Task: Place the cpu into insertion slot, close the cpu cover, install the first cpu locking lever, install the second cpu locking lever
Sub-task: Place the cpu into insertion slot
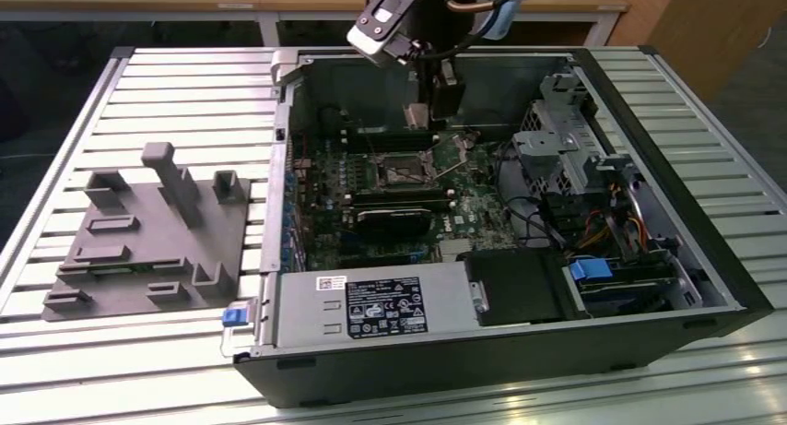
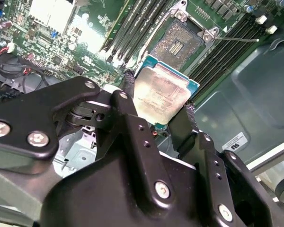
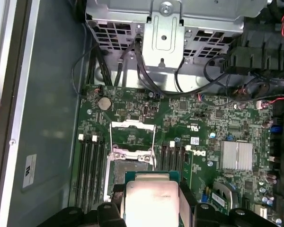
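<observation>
The exterior view looks steeply down from well back at the open case point(image 1: 492, 370) on the slatted table point(image 1: 160, 84). Both wrist views ride close above the motherboard point(image 3: 203, 118) point(image 2: 61, 47), looking past the pincer point(image 2: 161, 101) point(image 3: 151, 203) from different angles. All three views share the socket point(image 1: 400, 171) point(image 2: 180, 42) point(image 3: 130, 165). Both wrist views share the cpu point(image 2: 163, 92) point(image 3: 151, 201).

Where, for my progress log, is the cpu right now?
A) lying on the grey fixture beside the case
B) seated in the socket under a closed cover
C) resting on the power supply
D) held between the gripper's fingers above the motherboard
D: in the second wrist view the cpu sits clamped between the fingers of the gripper, while the socket beyond it lies bare.
</observation>
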Robot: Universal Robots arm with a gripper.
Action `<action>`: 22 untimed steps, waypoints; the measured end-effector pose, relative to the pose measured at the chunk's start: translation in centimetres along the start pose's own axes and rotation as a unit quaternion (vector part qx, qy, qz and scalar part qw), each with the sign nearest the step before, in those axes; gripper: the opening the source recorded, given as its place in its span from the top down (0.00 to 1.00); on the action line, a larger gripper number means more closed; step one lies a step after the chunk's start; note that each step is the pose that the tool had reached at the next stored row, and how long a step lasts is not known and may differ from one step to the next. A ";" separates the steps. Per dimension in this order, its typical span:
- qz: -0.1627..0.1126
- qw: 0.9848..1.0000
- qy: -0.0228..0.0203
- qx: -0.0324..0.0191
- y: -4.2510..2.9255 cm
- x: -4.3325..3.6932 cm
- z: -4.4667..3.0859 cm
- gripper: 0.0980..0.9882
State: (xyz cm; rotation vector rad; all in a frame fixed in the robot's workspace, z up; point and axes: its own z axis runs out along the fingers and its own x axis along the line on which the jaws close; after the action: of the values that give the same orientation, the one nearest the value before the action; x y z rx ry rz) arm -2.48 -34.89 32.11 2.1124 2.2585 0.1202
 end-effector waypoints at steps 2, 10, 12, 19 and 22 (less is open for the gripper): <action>0.000 1.000 0.000 0.000 -0.02 0.00 0.19 0.51; 0.000 1.000 0.000 0.000 -0.05 0.00 0.54 0.51; 0.000 1.000 0.000 0.000 -0.06 0.00 0.59 0.51; 0.000 1.000 0.000 0.000 -0.08 -0.01 0.80 0.51; 0.000 1.000 0.000 0.000 -0.09 -0.01 0.87 0.51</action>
State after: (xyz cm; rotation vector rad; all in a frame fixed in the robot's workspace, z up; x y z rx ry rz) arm -2.49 -34.88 31.24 2.1126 2.2584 0.1202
